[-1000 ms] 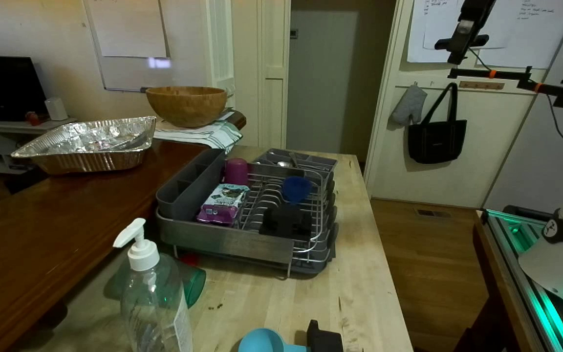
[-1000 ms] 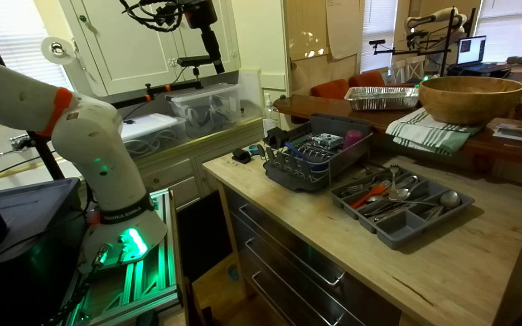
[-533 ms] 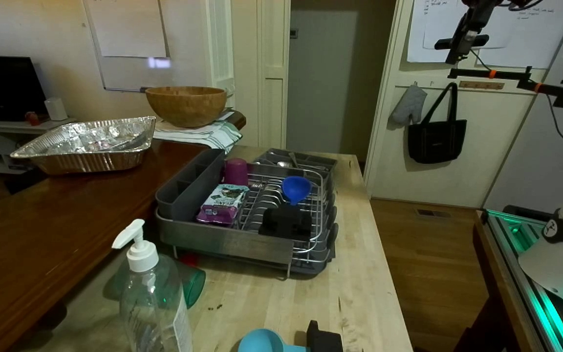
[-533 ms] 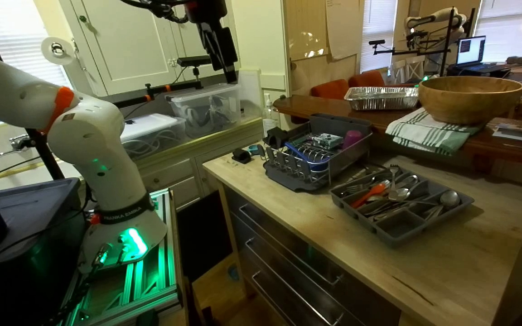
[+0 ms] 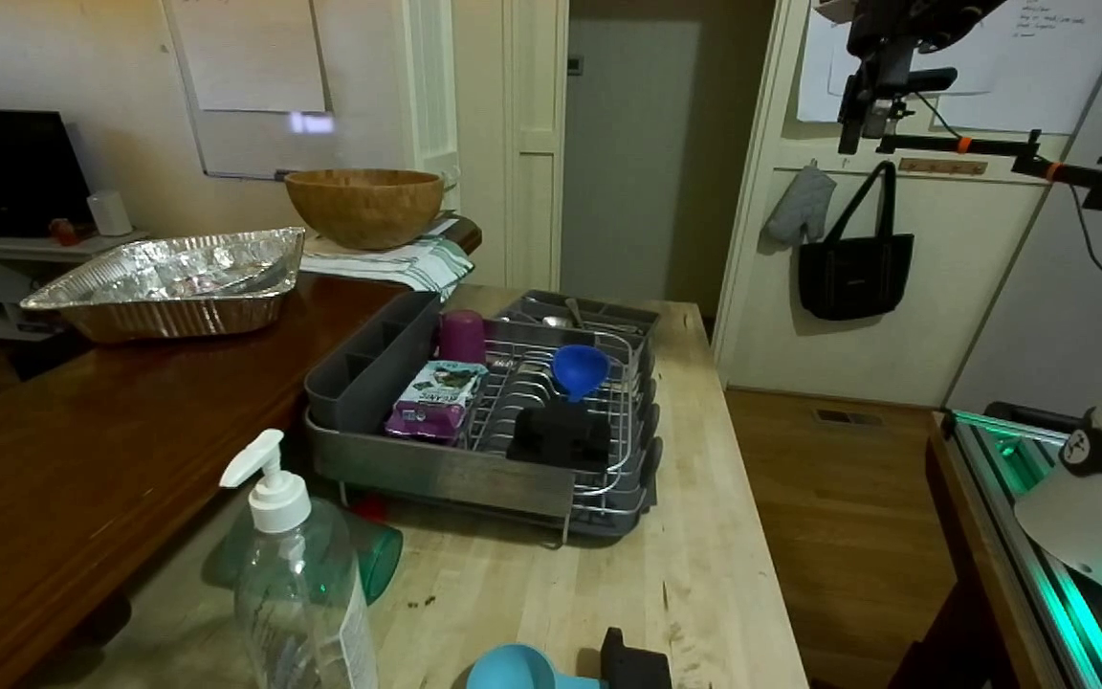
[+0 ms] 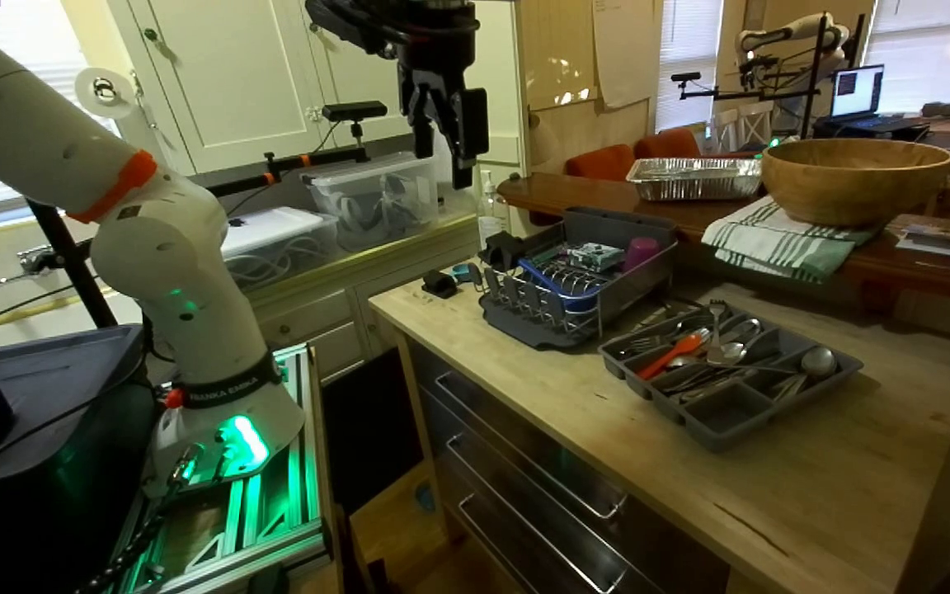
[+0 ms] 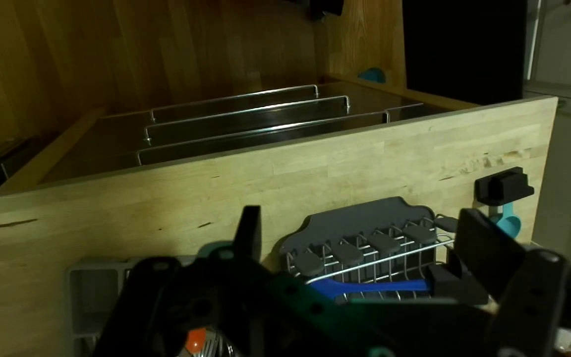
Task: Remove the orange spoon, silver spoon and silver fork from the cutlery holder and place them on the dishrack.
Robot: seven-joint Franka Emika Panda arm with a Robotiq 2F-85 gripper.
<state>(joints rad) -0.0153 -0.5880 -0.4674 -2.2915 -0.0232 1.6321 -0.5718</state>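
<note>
My gripper (image 6: 444,165) hangs in the air, higher than the dishrack (image 6: 545,326), its fingers pointing down. In the wrist view the gripper (image 7: 362,215) is open with nothing between its jaws, and the dishrack (image 7: 360,218) appears far beyond them. The grey cutlery holder (image 6: 726,408) lies beside the rack. In it, the orange spoon (image 6: 673,355) slants across the front compartments. A silver fork (image 6: 717,318) leans tines up near the middle, and a silver spoon (image 6: 735,353) lies beside it. Other silver pieces overlap there. In the wrist view the gripper covers most of the holder.
The rack holds a blue scoop (image 5: 580,371), a purple cup (image 5: 462,337), a small packet (image 5: 436,397) and a black block (image 5: 561,435). A soap bottle (image 5: 297,593) and a teal scoop (image 5: 517,667) stand near. Behind are a foil pan (image 6: 693,177) and wooden bowl (image 6: 854,181).
My gripper has come down and swung toward the counter and rack, turning so that both fingers now show pointing downward. The cutlery and the rack's contents stay put.
</note>
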